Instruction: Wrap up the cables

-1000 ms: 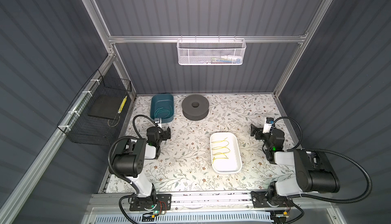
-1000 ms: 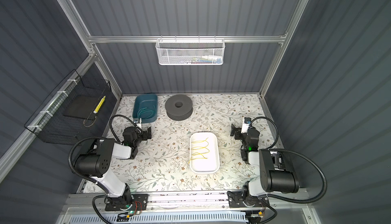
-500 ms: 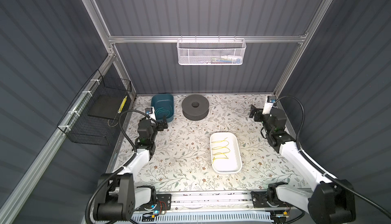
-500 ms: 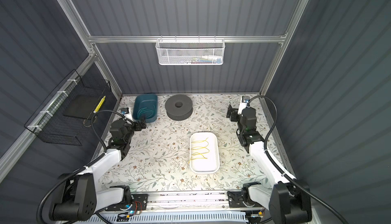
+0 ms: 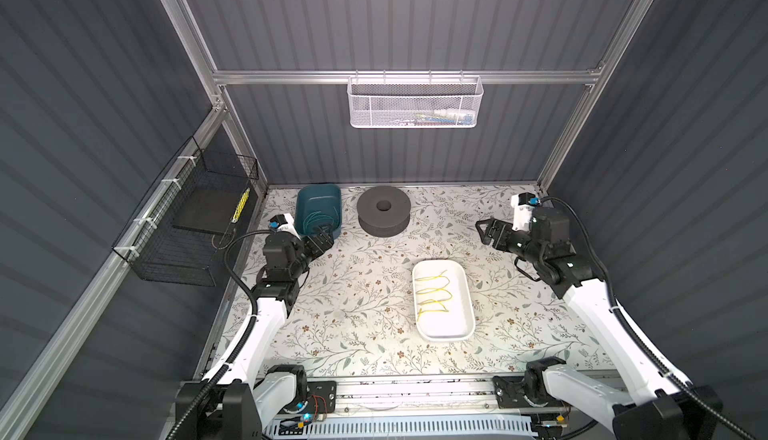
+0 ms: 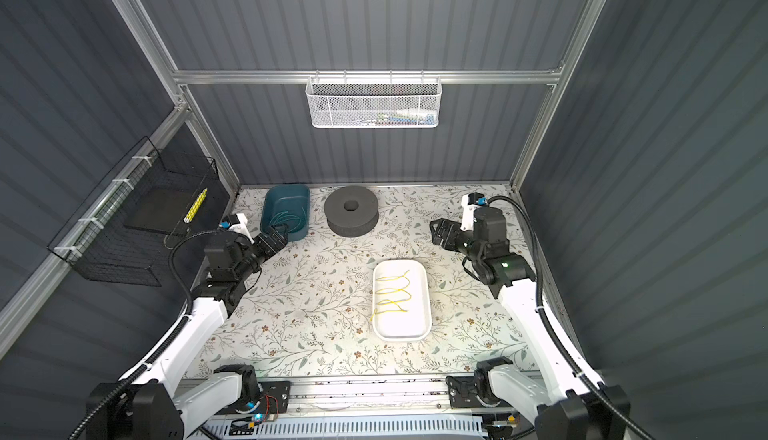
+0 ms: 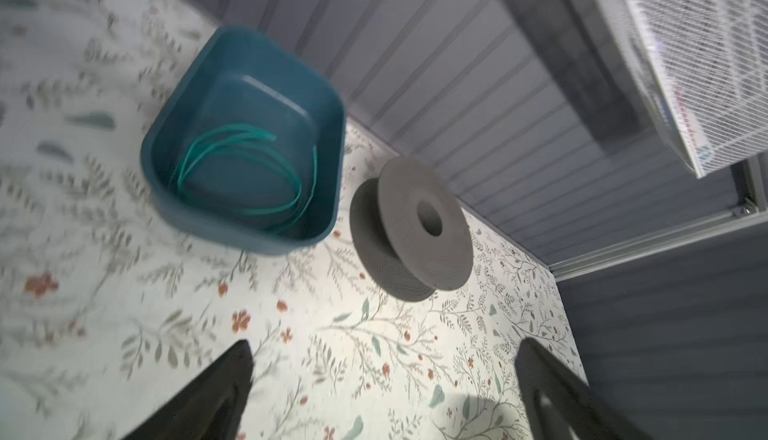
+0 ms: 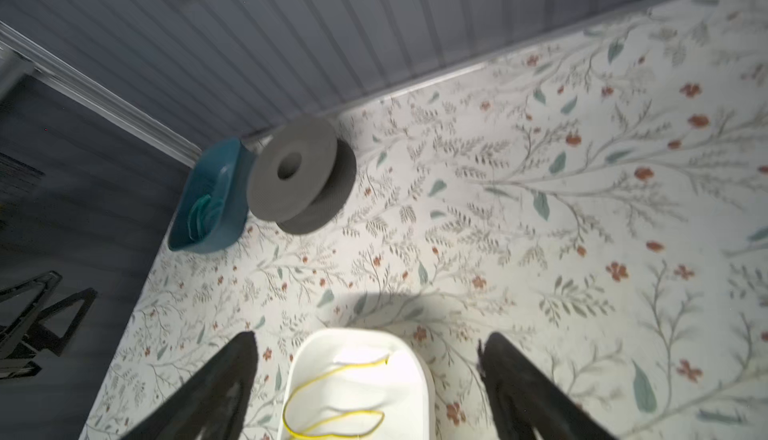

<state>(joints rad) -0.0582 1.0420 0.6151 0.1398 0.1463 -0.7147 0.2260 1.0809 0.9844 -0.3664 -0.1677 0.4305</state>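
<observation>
The cables are one thin yellow wire (image 5: 432, 291) (image 6: 390, 292) lying in loose wavy loops inside a white tray (image 5: 468, 305) (image 6: 428, 305) on the floral table, right of centre. My right gripper (image 5: 482, 232) (image 6: 434, 232) hangs open behind and to the right of the tray. In the right wrist view the wire (image 8: 332, 373) and tray (image 8: 299, 359) show between its spread fingers (image 8: 370, 338). My left gripper (image 5: 326, 236) (image 6: 276, 234) (image 7: 384, 346) is open and empty at the near edge of the teal bin (image 5: 318, 196).
A grey spool (image 5: 383, 211) (image 6: 351, 211) (image 7: 399, 196) (image 8: 316, 155) stands at the back, beside the teal bin (image 6: 286, 201) (image 7: 257, 97) holding a teal wire (image 7: 297, 192). A white mesh basket (image 5: 413, 103) hangs on the back wall. A black wire basket (image 5: 187, 225) hangs on the left wall.
Both arms have unfolded from their tucked rest. The left gripper has risen beside the teal bin. The right gripper has risen at the back right and turned toward the middle.
</observation>
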